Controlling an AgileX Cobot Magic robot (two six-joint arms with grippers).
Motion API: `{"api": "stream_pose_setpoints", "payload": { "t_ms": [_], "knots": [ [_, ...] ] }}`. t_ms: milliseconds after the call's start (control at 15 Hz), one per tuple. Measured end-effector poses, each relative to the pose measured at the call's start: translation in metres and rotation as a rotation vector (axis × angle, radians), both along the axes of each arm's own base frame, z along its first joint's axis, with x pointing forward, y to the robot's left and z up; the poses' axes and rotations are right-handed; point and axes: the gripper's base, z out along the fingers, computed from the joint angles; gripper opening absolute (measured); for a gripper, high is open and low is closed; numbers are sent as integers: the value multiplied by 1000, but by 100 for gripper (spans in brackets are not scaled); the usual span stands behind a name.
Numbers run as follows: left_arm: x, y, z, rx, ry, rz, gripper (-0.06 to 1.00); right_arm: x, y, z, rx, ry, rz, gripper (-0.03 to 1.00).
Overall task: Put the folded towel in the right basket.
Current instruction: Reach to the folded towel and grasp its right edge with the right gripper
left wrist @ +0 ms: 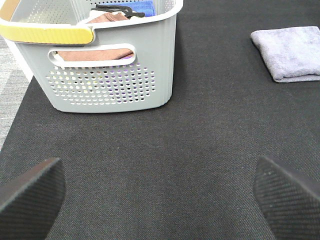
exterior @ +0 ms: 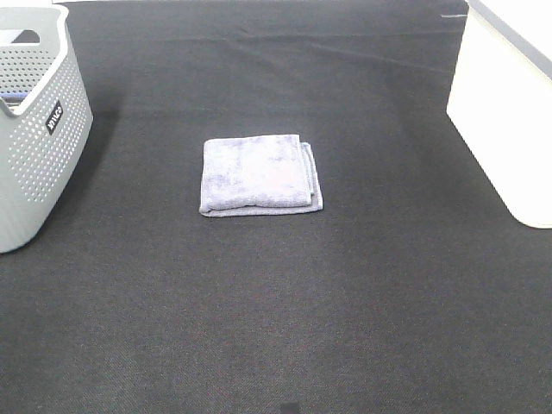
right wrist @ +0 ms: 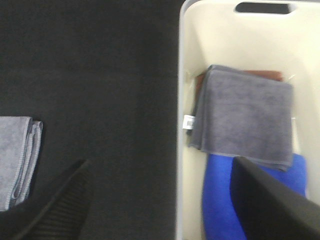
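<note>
A folded lavender-grey towel (exterior: pixel 260 174) lies flat in the middle of the black mat. It also shows in the left wrist view (left wrist: pixel 292 52) and at the edge of the right wrist view (right wrist: pixel 17 160). The right basket (exterior: pixel 509 112) is white and stands at the right edge; in the right wrist view its rim (right wrist: pixel 181 125) shows. My left gripper (left wrist: pixel 160 200) is open and empty, low over the mat near the left basket. My right gripper (right wrist: pixel 160 205) is open and empty, high over the right basket's near rim. Neither gripper shows in the exterior view.
A grey perforated basket (exterior: pixel 34 129) stands at the left edge, holding brown and blue cloths (left wrist: pixel 107 17). The right basket holds a grey towel (right wrist: pixel 242 115), a blue one (right wrist: pixel 220 200) and a brown one (right wrist: pixel 262 74).
</note>
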Motion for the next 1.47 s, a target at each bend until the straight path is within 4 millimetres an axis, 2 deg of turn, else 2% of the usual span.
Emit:
{"api": "stream_pose_setpoints", "payload": {
  "t_ms": [200, 267, 333, 600, 733, 933, 1467],
  "knots": [
    [0, 0, 0, 0, 0, 0, 97, 44, 9, -17, 44, 93, 62, 72],
    [0, 0, 0, 0, 0, 0, 97, 44, 9, -17, 44, 93, 62, 72],
    [0, 0, 0, 0, 0, 0, 97, 54, 18, -22, 32, 106, 90, 72],
    [0, 0, 0, 0, 0, 0, 97, 77, 89, -49, 16, 151, 246, 72],
    [0, 0, 0, 0, 0, 0, 97, 84, 113, -75, 43, 218, 284, 72],
    [0, 0, 0, 0, 0, 0, 97, 95, 132, -123, 145, 358, 314, 72],
    [0, 0, 0, 0, 0, 0, 97, 111, 152, -235, 315, 636, 344, 72]
  ]
}}
